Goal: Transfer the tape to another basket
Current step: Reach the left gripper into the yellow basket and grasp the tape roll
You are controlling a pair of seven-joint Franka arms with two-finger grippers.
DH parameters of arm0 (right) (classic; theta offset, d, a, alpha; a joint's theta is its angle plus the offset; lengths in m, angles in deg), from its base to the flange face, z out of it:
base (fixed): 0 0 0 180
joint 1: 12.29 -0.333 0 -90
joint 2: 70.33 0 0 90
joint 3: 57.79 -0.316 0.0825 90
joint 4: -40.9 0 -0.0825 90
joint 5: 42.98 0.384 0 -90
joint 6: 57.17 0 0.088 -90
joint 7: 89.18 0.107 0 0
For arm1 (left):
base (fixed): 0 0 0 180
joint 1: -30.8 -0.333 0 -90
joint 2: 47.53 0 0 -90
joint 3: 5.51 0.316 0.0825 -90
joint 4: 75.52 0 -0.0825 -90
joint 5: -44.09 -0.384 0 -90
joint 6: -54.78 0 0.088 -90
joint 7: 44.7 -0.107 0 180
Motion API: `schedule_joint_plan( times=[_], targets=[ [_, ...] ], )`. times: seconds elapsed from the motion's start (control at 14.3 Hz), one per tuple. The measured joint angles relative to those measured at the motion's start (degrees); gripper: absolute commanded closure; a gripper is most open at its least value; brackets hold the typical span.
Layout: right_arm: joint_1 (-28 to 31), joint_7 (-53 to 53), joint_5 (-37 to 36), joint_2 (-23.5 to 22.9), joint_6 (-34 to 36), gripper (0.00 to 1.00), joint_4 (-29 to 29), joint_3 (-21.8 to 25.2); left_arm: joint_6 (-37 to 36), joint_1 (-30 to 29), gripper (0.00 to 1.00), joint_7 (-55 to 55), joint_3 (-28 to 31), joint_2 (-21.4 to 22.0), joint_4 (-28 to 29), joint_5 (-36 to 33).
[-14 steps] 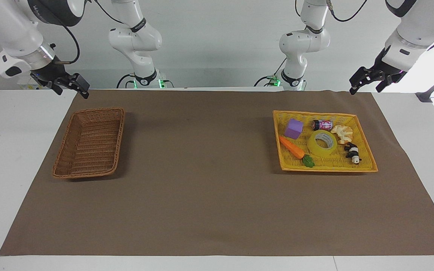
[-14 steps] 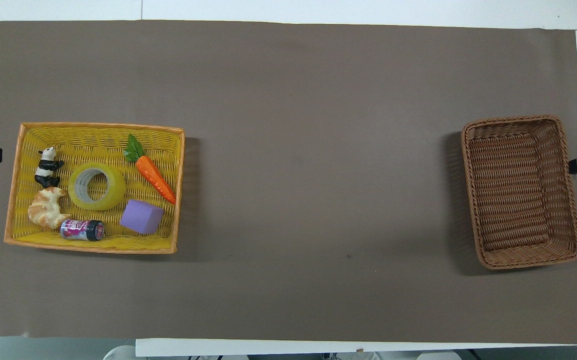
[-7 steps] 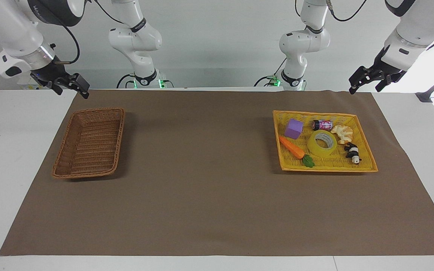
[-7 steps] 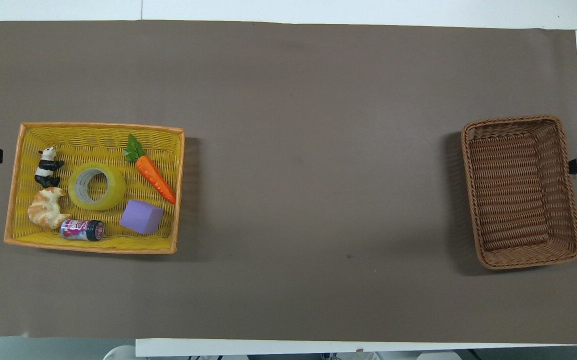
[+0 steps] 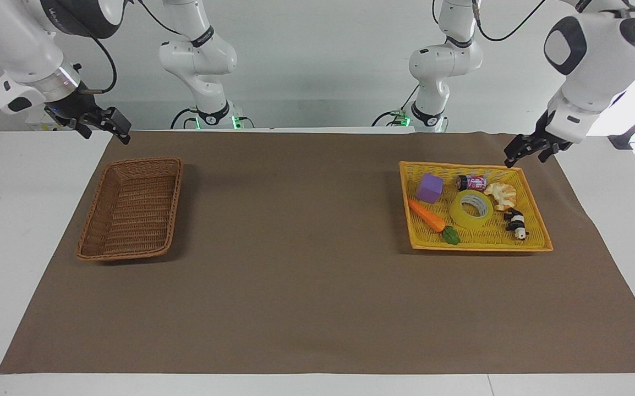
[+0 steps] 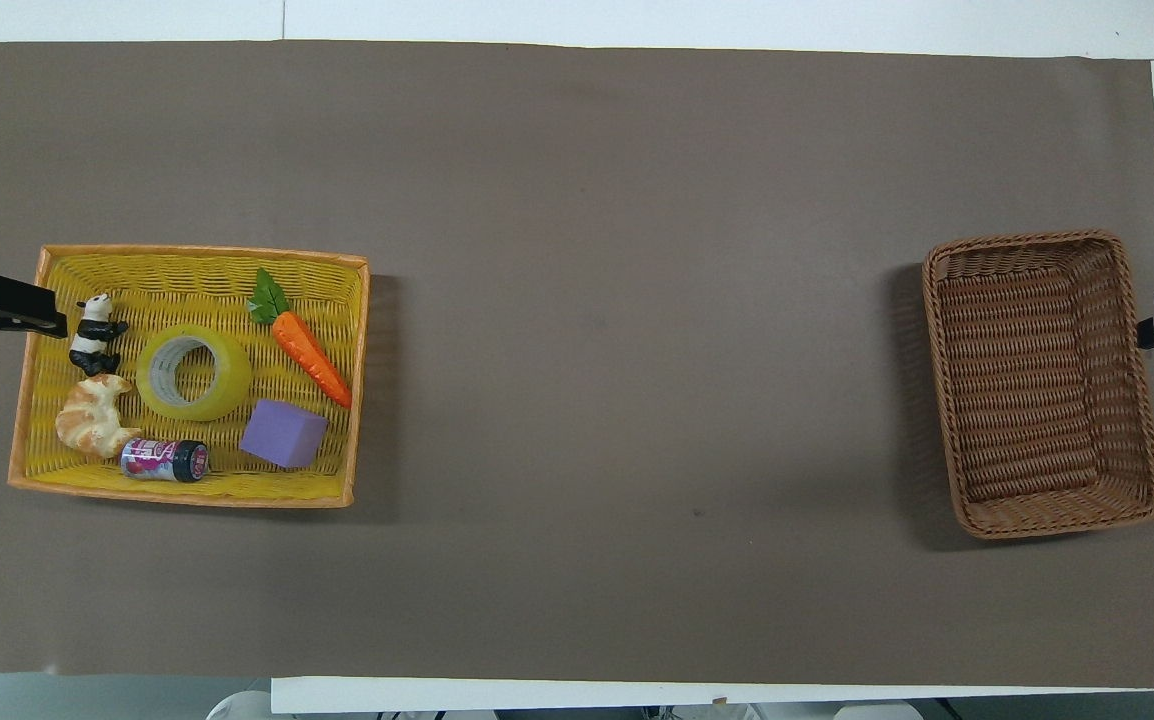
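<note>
Eyes on the tape: it lies flat, hole up, in the middle of the yellow tray, right of centre in the facing frame, at the left arm's end of the desk. It is crowded in there. The croissant sits just up and right of the roll in that frame, the panda just down and right, the can right above it, and the carrot and purple cube off toward frame centre. The left gripper hangs over the tray's upper-right corner in the facing frame with its fingers apart and nothing in them, clear of the roll, so this reads as the approach. The clean play, I'd say: come straight down with one finger into the core and the other outside the wall, on the arc that faces the carrot, where the gap looks widest. Then close and lift straight up before travelling, so the croissant and panda aren't dragged. The brown basket lies at the left of the frame, well apart, so a handover may be needed. The right gripper waits over the desk edge just above that basket's upper-left corner, fingers apparently spread and empty.
</note>
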Motion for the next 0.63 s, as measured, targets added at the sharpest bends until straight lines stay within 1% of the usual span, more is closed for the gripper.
schedule_joint_plan(
  times=[0.21,0.35,0.63],
  targets=[
    [0.00,0.00,0.00,0.00,0.00,0.01,0.00,0.00,11.38,0.00,0.00,-0.01,-0.03,-0.21,10.66,0.00],
    [0.00,0.00,0.00,0.00,0.00,0.01,0.00,0.00,16.44,0.00,0.00,-0.01,-0.03,-1.13,15.27,0.00],
    [0.00,0.00,0.00,0.00,0.00,0.01,0.00,0.00,18.77,-0.01,0.00,-0.01,-0.03,-3.68,16.43,0.00]
  ],
)
